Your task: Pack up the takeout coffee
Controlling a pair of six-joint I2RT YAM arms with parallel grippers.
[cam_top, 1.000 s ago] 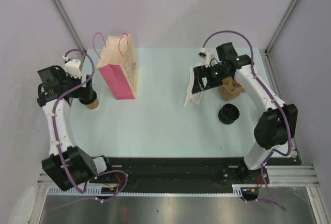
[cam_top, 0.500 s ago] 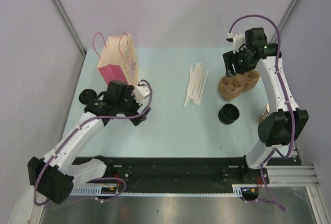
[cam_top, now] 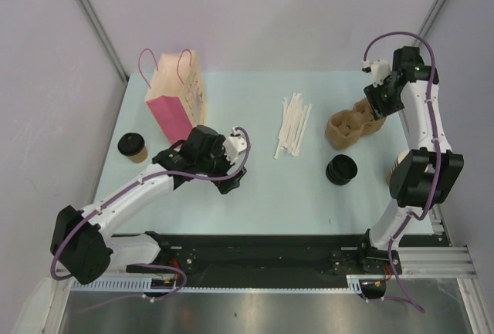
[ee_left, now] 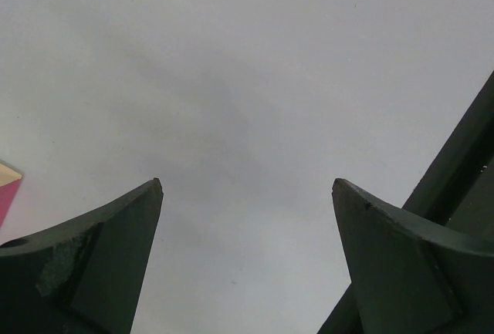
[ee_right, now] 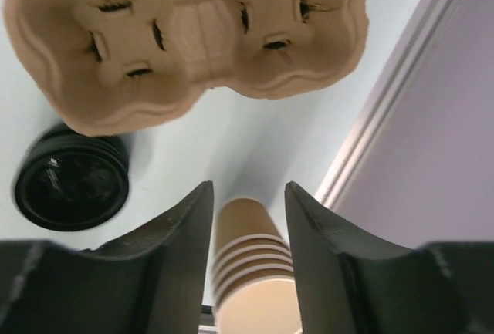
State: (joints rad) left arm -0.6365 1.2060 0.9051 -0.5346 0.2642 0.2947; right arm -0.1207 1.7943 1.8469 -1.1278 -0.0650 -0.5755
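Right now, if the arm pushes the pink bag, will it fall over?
Probably. The bag stands tall on a narrow base, so a push near its top would likely tip it. It looks like thin paper, so it is probably light and easy to crumple.

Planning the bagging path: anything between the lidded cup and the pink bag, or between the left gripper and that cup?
Nothing visible. The takeout coffee stands apart from the pink bag, left of its base, with nothing between. The left gripper, open, is right of the bag's base; only its own arm lies toward the cup.
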